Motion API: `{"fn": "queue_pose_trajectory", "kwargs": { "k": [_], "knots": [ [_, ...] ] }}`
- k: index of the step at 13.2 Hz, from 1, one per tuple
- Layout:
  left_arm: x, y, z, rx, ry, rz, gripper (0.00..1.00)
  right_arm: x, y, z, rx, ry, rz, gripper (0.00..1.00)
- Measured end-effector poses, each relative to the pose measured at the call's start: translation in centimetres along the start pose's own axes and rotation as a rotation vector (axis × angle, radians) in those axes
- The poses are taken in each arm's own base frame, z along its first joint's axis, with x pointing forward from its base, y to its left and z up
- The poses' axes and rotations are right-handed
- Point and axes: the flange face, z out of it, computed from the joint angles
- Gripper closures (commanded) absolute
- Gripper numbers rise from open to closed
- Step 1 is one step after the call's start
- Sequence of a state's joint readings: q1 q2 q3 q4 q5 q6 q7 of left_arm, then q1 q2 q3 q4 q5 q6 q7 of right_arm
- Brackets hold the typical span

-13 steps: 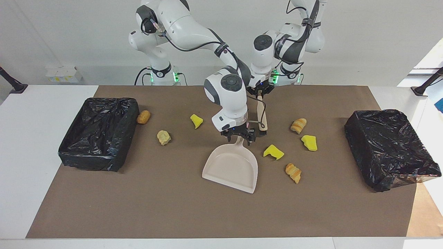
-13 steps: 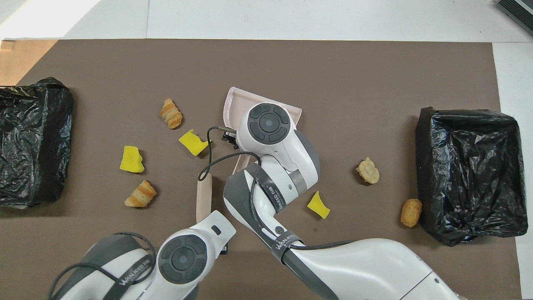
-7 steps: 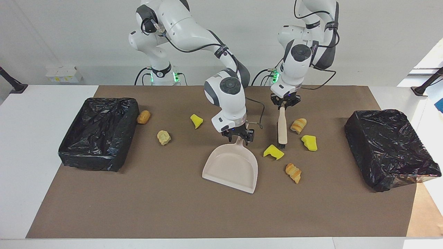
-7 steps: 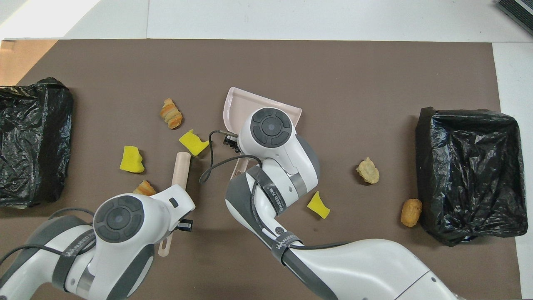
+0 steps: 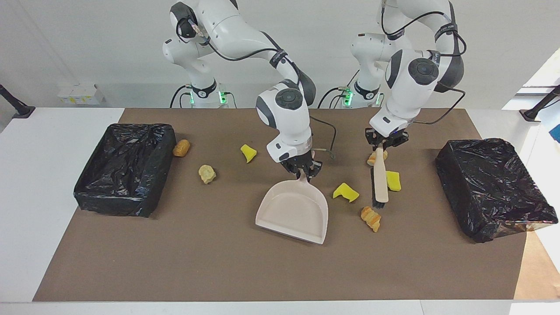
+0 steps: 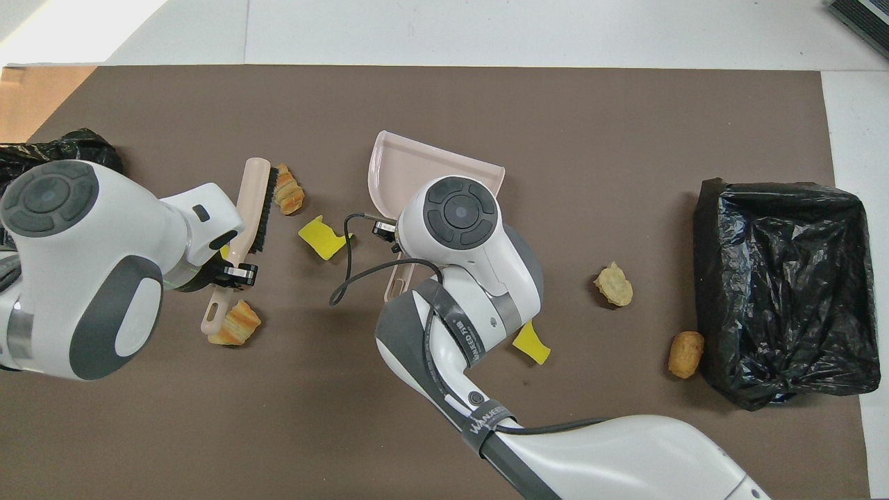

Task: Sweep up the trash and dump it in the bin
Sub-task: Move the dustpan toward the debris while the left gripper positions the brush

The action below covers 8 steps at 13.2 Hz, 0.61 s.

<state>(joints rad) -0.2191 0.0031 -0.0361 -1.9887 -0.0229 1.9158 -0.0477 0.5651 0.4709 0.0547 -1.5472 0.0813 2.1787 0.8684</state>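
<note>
**Bristles turned toward the dustpan, two scraps in the way**

Clamped in the left gripper (image 5: 387, 141): the brush (image 5: 380, 181), pinched close to the bristles. Hangs head-down and tilted, well above the mat (image 5: 197, 262), with its long axis running away from the robots and its bristle side turned toward the dustpan (image 5: 294, 211). The bristles do not touch the mat.

Just beside the bristle end: a croissant piece (image 5: 371, 218). Between brush and dustpan: a plain yellow sponge (image 5: 345, 192). On the brush's back side, toward the left arm's end: a plain yellow sponge (image 5: 393, 180), just beside the handle. Under the left gripper, partly hidden: a second croissant piece (image 5: 372, 158).

Closed on the dustpan's handle: the right gripper (image 5: 305, 169). Holds the pan slightly off the mat with its wide open edge pointing away from the robots, not at the brush. Likely calls for turning that edge toward the bristles, or for sweeping round to it.

Well apart, toward the right arm's end: a yellow chunk (image 5: 248, 153), a tan lump (image 5: 207, 173) and a brown piece (image 5: 181, 148), the last just beside a bin (image 5: 124, 168).
</note>
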Motion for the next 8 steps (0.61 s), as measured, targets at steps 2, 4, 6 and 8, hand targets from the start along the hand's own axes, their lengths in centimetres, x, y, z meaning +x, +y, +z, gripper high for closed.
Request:
{"fn": "queue_pose_trajectory", "kwargs": {
  "k": [2, 4, 6, 8],
  "knots": [
    [1.4, -0.1, -0.8, -0.008, 0.017, -0.005, 1.0, -0.3, 0.8, -3.2, -0.025, -0.021, -0.095, 1.0],
    [2.3, -0.8, -1.1, -0.015, 0.027, -0.02, 1.0, -0.8, 2.1, -5.6, -0.053, -0.051, -0.229, 1.0],
    [2.8, -2.6, -1.0, -0.018, 0.026, -0.053, 1.0, -1.3, 3.9, -6.2, -0.089, -0.107, -0.434, 1.0],
    [3.1, -4.9, 0.0, -0.021, 0.009, -0.093, 1.0, -1.1, 5.8, -5.6, -0.1, -0.157, -0.662, 1.0]
  ]
}}
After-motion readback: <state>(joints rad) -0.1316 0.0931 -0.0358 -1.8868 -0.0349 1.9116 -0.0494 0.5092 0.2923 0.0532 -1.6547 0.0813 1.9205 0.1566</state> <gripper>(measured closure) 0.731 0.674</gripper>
